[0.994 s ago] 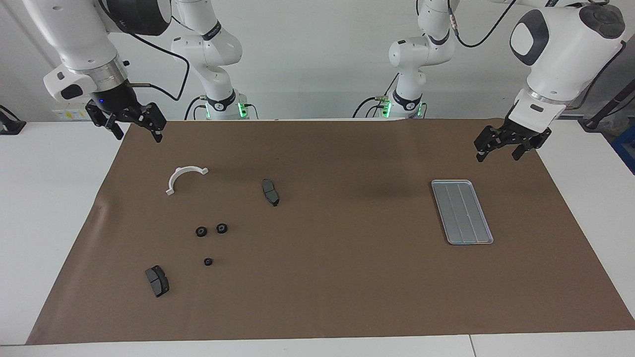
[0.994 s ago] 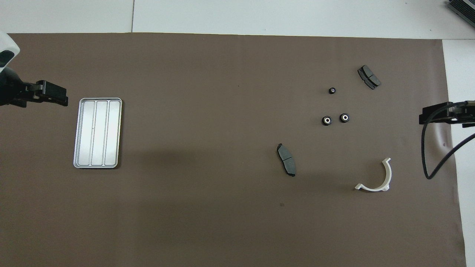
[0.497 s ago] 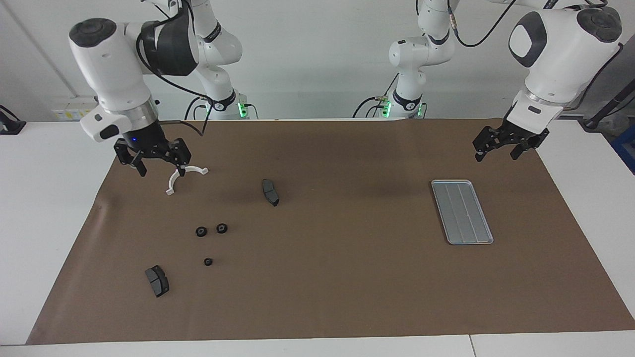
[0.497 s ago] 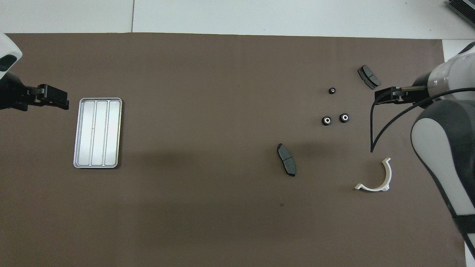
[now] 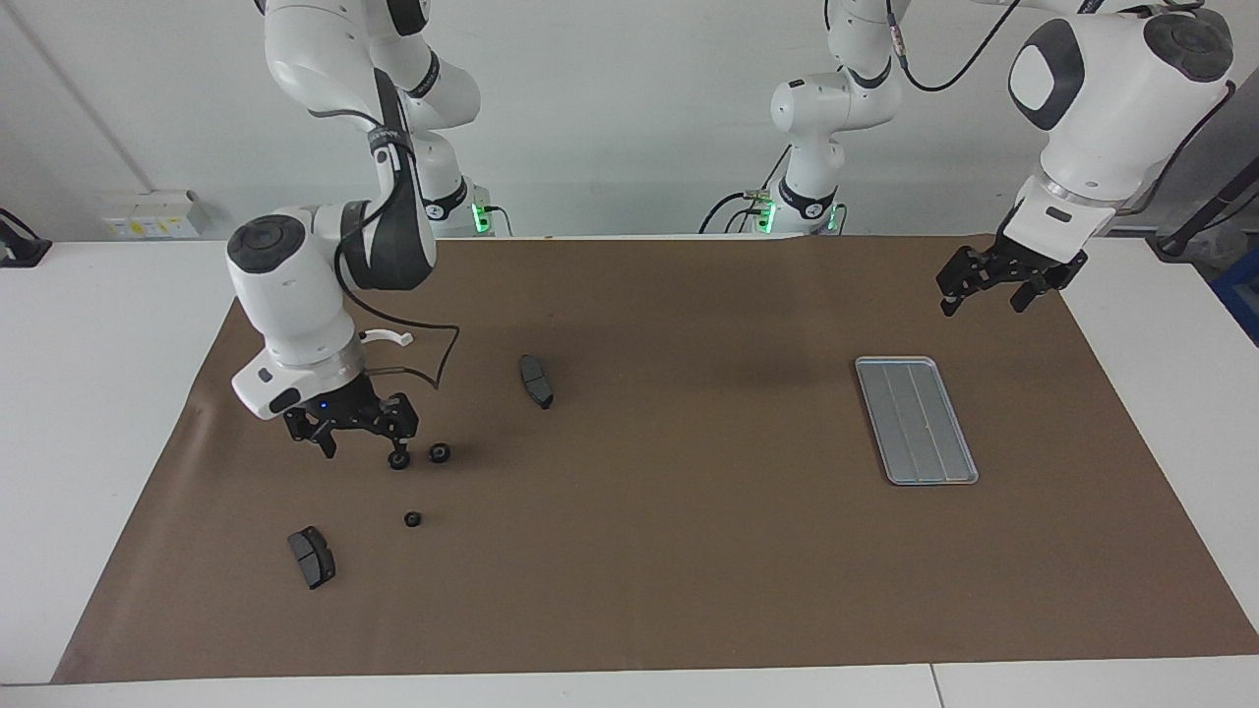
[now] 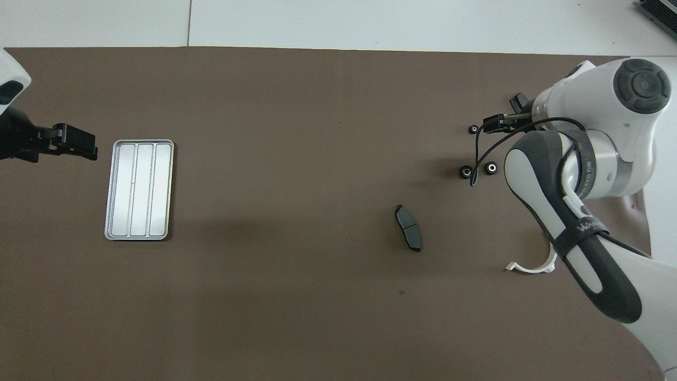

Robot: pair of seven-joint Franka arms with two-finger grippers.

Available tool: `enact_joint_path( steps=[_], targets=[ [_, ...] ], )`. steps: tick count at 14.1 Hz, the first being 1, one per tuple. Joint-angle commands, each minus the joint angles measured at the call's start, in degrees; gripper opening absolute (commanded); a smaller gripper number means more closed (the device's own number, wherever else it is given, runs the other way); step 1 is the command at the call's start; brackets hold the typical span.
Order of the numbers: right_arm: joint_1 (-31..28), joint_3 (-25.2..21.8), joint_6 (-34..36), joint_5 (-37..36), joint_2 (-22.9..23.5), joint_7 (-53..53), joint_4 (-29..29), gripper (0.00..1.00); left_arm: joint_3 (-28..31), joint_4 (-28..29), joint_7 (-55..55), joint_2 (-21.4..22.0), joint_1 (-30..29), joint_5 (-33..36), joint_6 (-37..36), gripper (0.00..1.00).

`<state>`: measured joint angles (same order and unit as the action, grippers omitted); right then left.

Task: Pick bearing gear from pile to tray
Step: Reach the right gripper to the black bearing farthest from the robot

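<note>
— Where are your tools?

— My right tool [image 5: 360, 444] hangs low over the pile [image 5: 398, 462] at the right arm's end of the counter [image 5: 689, 551], fingers spread. One fingertip [image 5: 397, 449] looks close to a black ring [image 5: 398, 460]; it is still well clear of it, not touching. My left tool [image 5: 995, 288] waits in the air, fingers spread, over the brown mat near the tray [image 5: 916, 420], at the left arm's end.

— And the rings?

— Two lie side by side, the second [image 5: 440, 453] just beside the first. A smaller ring [image 5: 413, 519] lies farther from the robots. All three are on the mat, well apart from the tray.

— Anything else?

— One dark pad [image 5: 312, 557] lies farthest out, another pad [image 5: 536, 381] toward the middle, and the white bracket [image 6: 530, 265] nearest the robots, partly hidden by my arm.
</note>
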<state>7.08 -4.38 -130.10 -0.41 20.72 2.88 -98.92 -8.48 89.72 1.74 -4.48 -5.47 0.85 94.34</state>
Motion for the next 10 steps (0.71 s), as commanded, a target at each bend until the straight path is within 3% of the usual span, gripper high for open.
enact_joint_path(
  steps=[1, 6, 10],
  targets=[
    [-0.3, 0.2, -4.2, 0.9, 2.9, 1.0, 0.9, 1.0, 0.2, 1.3, 2.8, 1.7, 1.3, 0.9, -0.1, 1.0],
    [0.6, 0.9, -13.6, 6.5, 9.7, 1.0, 1.5, 1.0, 0.1, 1.4, 2.7, 1.9, 1.3, 0.4, 0.7, 1.0],
    [0.9, 0.9, -15.5, 6.6, 11.7, 1.0, 1.6, 1.0, 0.2, 2.4, 3.4, 2.2, 1.3, 0.3, 2.1, 1.0]
  ],
)
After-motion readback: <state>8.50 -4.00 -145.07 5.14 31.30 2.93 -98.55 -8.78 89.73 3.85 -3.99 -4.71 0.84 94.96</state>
